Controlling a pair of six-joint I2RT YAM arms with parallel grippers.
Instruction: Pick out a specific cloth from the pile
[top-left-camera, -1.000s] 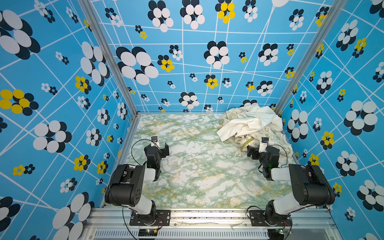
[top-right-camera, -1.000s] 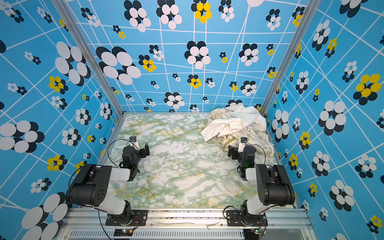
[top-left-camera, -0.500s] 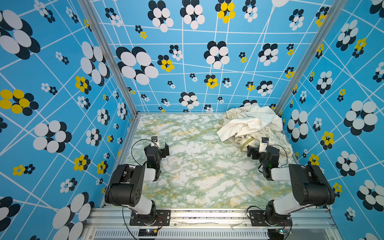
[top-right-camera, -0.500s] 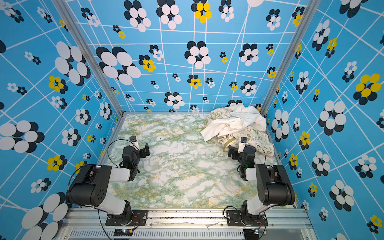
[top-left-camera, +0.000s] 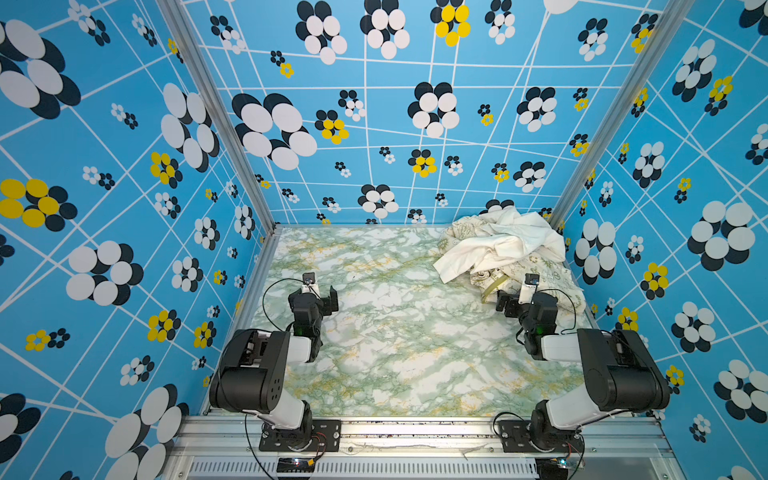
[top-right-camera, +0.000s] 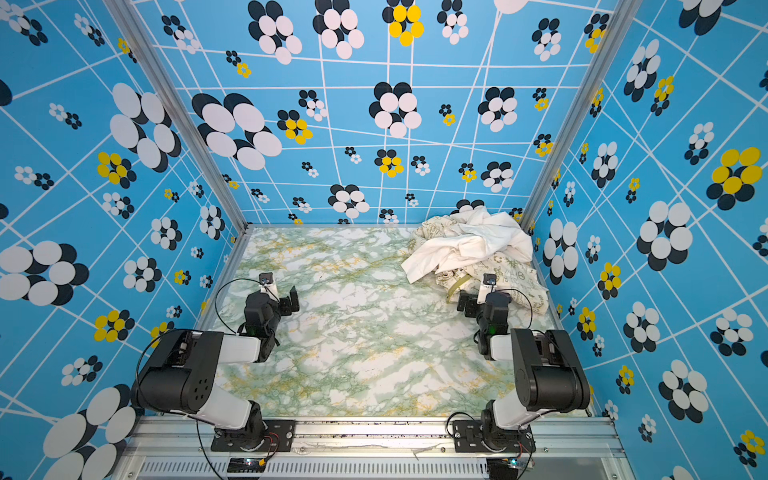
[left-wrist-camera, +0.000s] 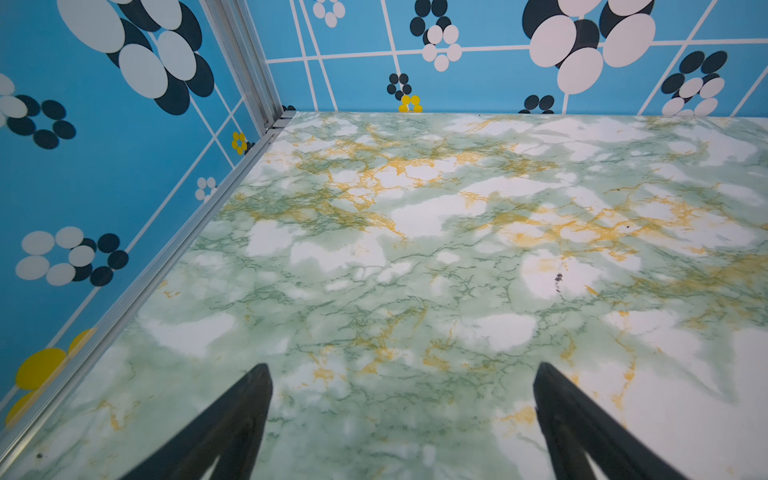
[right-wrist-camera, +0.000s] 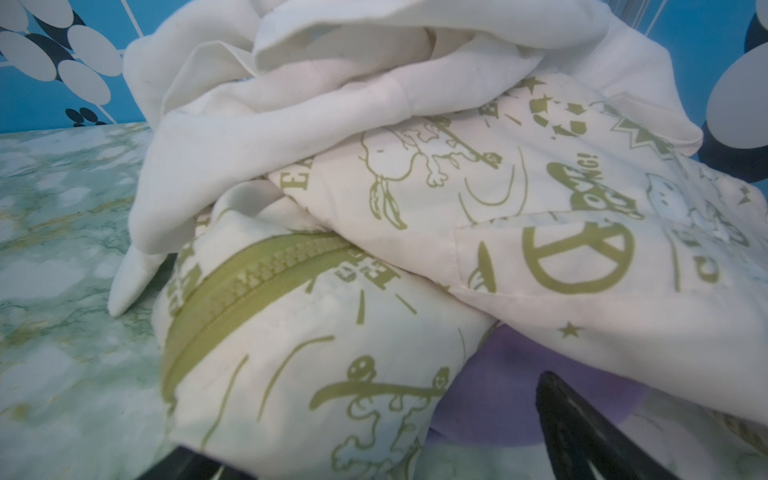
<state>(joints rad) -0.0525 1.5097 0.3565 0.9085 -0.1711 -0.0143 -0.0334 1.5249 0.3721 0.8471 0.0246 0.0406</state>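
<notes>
The pile (top-left-camera: 505, 253) (top-right-camera: 473, 249) lies in the back right corner in both top views. A plain white cloth (right-wrist-camera: 291, 91) lies on top of a cream cloth with green print (right-wrist-camera: 519, 199) and an olive zipper (right-wrist-camera: 249, 282). The lavender cloth (right-wrist-camera: 503, 382) shows only in the right wrist view, as a patch under the cream folds. My right gripper (top-left-camera: 525, 301) (right-wrist-camera: 365, 415) is open at the pile's near edge, with a cream fold between its fingers and one finger (right-wrist-camera: 582, 436) over the lavender patch. My left gripper (top-left-camera: 316, 297) (left-wrist-camera: 401, 365) is open and empty above the table at the left.
The green marble table (top-left-camera: 395, 332) is enclosed by blue flowered walls (top-left-camera: 124, 208) on three sides. An aluminium rail (left-wrist-camera: 166, 257) runs along the table's edge close to the left gripper. The arm bases stand on the front rail (top-left-camera: 415, 428).
</notes>
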